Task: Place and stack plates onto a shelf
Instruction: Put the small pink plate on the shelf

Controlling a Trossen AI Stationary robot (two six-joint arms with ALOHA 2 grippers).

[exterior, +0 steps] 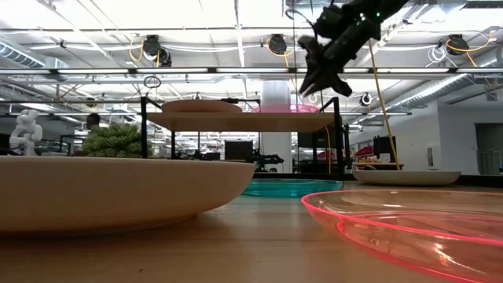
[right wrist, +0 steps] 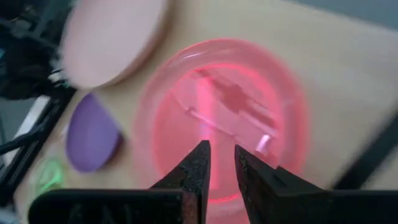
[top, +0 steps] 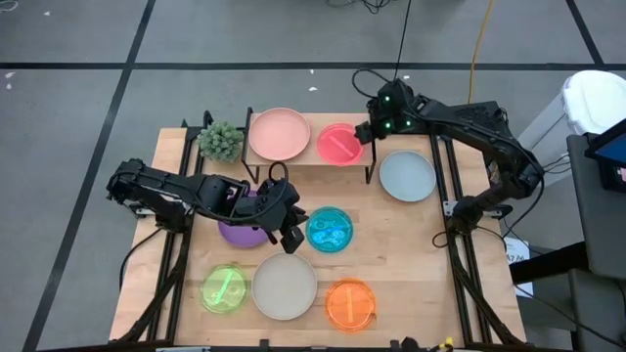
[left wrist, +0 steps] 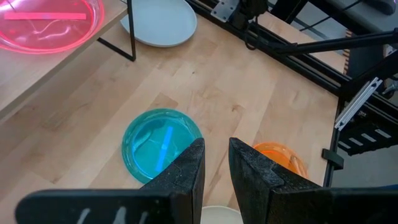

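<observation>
The shelf (top: 311, 149) stands at the table's far side and carries the pale pink plate (top: 279, 134) and the hot pink plate (top: 339, 144), side by side. My right gripper (top: 364, 130) hovers shut just above the hot pink plate's right rim (right wrist: 230, 112), clear of it in the low view (exterior: 314, 85). My left gripper (top: 290, 238) is shut and hangs over the table between the purple plate (top: 240, 233) and the blue plate (left wrist: 161, 144). Grey-blue (top: 407, 176), green (top: 224, 289), cream-white (top: 285, 286) and orange (top: 350, 304) plates lie flat on the table.
A small potted plant (top: 221, 142) stands by the shelf's left end. The left arm lies over part of the purple plate. Dark metal frame rails run along both table sides. Bare wood shows between the blue and grey-blue plates.
</observation>
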